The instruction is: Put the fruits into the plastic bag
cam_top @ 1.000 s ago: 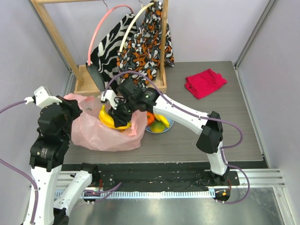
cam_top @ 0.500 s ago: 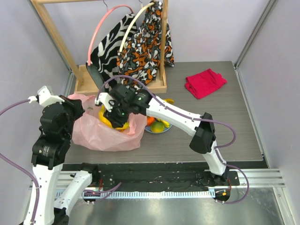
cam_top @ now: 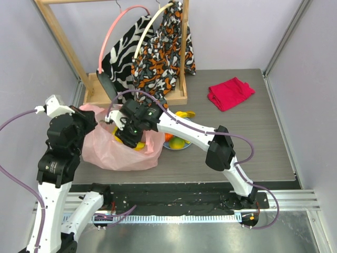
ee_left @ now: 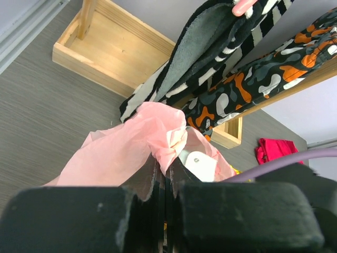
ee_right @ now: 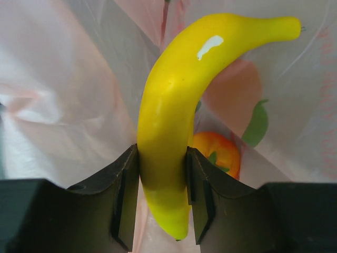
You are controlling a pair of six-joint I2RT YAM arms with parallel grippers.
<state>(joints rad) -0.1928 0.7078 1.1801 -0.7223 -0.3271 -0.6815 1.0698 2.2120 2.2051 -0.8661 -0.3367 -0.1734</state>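
The pale-pink plastic bag (cam_top: 113,154) lies at the left of the table with its mouth facing right. My left gripper (cam_top: 88,119) is shut on the bag's top edge (ee_left: 167,141) and holds it up. My right gripper (cam_top: 128,135) reaches into the bag mouth and is shut on a yellow banana (ee_right: 174,105), whose tip shows in the top view (cam_top: 138,146). An orange round fruit (ee_right: 217,153) shows just behind the banana; I cannot tell whether it lies inside the film or behind it. An orange (cam_top: 169,137), a green-yellow fruit (cam_top: 178,142) and another banana (cam_top: 185,114) are at the blue plate (cam_top: 185,146).
A wooden rack base (cam_top: 96,90) with hanging patterned garments (cam_top: 160,50) stands behind the bag. A folded red cloth (cam_top: 230,93) lies at the back right. The right arm spans over the plate.
My right gripper has carried the banana leftward and down, deeper into the bag mouth. My left gripper still holds the bag edge, shifted slightly.
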